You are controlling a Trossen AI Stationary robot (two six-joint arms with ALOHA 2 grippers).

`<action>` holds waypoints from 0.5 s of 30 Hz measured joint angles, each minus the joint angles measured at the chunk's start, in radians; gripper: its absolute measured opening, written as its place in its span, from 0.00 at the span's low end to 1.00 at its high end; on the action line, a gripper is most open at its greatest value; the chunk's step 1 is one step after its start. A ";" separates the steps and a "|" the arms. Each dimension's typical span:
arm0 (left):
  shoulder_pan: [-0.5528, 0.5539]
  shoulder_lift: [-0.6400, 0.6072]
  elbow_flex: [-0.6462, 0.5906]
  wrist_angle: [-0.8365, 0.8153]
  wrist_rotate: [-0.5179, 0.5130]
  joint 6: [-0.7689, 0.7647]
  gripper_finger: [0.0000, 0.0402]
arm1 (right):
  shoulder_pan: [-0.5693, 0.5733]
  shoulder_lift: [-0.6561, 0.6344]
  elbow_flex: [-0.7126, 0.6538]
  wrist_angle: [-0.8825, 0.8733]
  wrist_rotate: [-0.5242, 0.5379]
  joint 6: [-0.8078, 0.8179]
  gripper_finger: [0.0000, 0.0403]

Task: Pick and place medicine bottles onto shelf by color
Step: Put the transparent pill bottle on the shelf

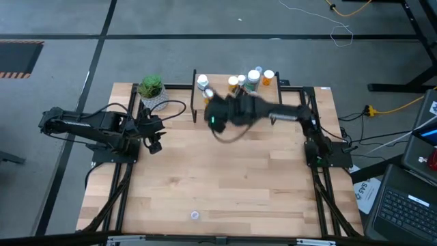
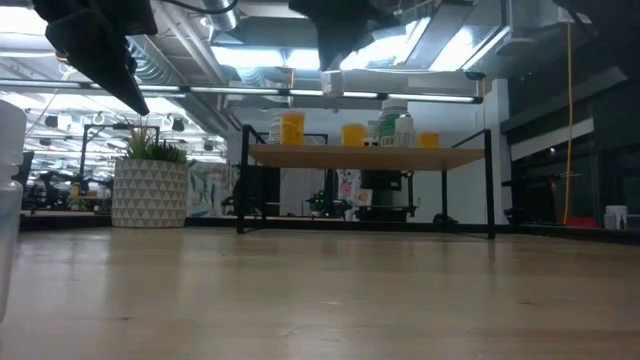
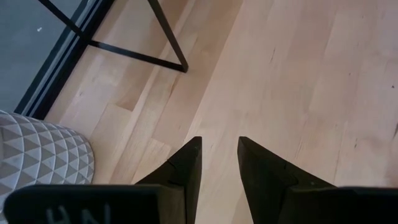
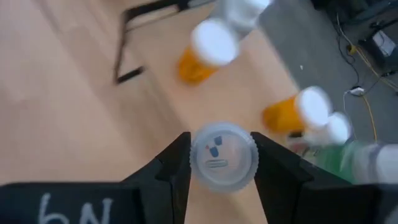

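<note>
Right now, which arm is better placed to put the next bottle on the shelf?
The right. Its pincer already grips a clear bottle over the shelf; the left pincer is empty, near the plant.

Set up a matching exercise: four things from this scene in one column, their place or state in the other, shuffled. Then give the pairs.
Things
1. right end effector
2. left end effector
3. potted plant
4. shelf

Place or state
A. stands at the table's far edge, left of the shelf
B. carries several orange bottles
C. empty, fingers apart over bare wood
D. closed on a clear bottle with a white cap

Pairs: 1-D, 2-C, 3-A, 4-B
</note>
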 joint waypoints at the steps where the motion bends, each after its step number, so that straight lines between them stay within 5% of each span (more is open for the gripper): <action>1: 0.000 -0.001 0.000 0.000 0.000 0.000 0.25 | -0.030 -0.002 -0.001 0.029 -0.011 -0.028 0.35; 8: 0.000 0.000 0.000 0.001 -0.001 0.000 0.25 | -0.239 0.000 -0.001 0.256 -0.205 -0.181 0.35; 15: 0.000 0.000 0.000 0.001 -0.001 0.000 0.25 | -0.372 0.016 -0.016 0.280 -0.356 -0.183 0.35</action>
